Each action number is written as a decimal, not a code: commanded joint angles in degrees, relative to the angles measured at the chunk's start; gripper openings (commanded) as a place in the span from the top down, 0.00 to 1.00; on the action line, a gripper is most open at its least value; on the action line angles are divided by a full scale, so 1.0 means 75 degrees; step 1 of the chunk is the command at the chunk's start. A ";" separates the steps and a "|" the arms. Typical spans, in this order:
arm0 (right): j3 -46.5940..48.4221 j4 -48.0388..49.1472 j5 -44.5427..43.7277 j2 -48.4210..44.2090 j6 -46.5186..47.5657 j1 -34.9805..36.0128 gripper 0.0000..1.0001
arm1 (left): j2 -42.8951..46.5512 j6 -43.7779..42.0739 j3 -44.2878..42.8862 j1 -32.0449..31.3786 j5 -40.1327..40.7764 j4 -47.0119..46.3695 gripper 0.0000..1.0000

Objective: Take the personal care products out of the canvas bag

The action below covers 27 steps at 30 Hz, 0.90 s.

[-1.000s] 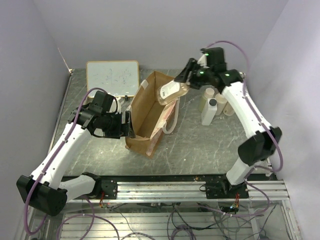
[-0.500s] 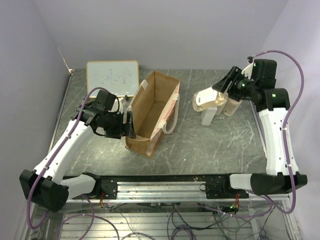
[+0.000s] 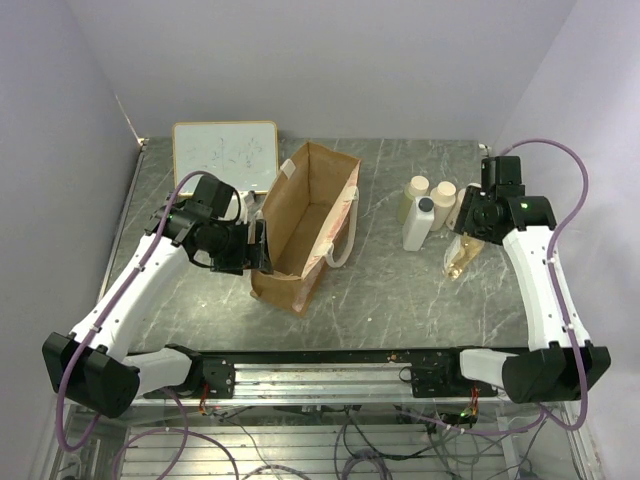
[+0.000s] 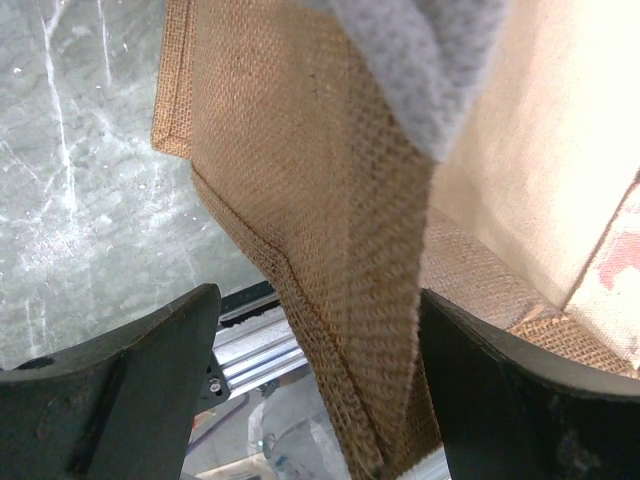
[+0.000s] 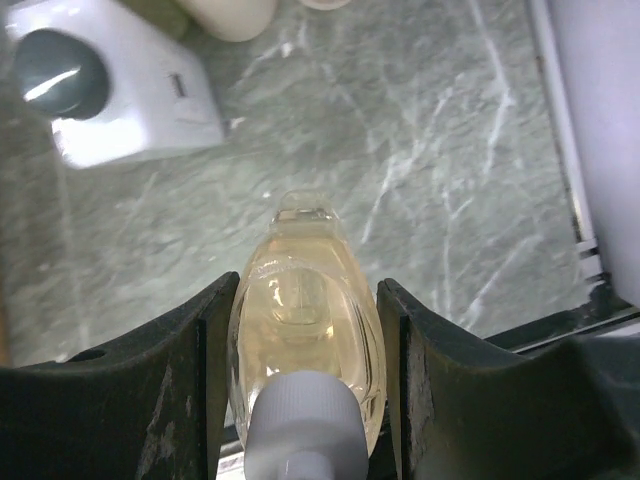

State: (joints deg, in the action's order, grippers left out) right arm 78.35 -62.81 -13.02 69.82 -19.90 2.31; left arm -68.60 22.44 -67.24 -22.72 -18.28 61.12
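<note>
Right pincer [image 3: 466,243]: closed to a narrow gap on the amber bottle [image 3: 457,263], one finger pressing each flat side. In the wrist view the pincer [image 5: 306,300] has the bottle [image 5: 305,330] with its white cap towards the camera and its base pointing down at the table [image 3: 400,290]. Cannot tell whether the base touches the stone.

The bottle is just right of the white bottle [image 3: 417,226] (dark cap, standing upright), which shows at the top left of the wrist view [image 5: 130,100]. An olive-green bottle and a cream one [image 3: 428,196] stand just behind the white one; a third is largely hidden by the arm.

Left pincer [image 3: 257,248]: at the bag [image 3: 300,225], on its left wall near the rim. In the wrist view this pincer [image 4: 320,320] has a fold of woven cloth [image 4: 300,200] filling the gap between its fingers.

The bag stands upright and open at mid-table, well apart from the bottles. A whiteboard [image 3: 225,155] lies behind it on the left.
</note>
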 commanded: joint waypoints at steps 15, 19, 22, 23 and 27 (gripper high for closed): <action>-0.0665 0.4841 0.1737 0.1749 0.1629 -0.1067 1.00 | 0.0156 0.0107 -0.0514 -0.0037 0.0214 0.0277 0.11; -0.0692 0.4869 0.2279 0.2079 0.1502 -0.1065 1.00 | 0.0233 0.0137 -0.0533 -0.0041 0.0286 0.0323 0.11; -0.0911 0.5033 0.2440 0.2157 0.1394 -0.1063 1.00 | 0.0272 0.0152 -0.0557 -0.0041 0.0348 0.0319 0.11; -0.0956 0.5072 0.2465 0.2171 0.1370 -0.1061 1.00 | 0.0279 0.0158 -0.0584 -0.0038 0.0357 0.0331 0.11; -0.1158 0.5200 0.2426 0.2207 0.1396 -0.1059 1.00 | 0.0287 0.0169 -0.0714 -0.0041 0.0431 0.0377 0.11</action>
State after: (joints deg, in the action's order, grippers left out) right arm 69.49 -30.61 3.66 87.18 -8.82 -5.45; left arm -67.61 23.03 -70.04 -22.72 -16.43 62.85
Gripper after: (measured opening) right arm 0.519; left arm 0.894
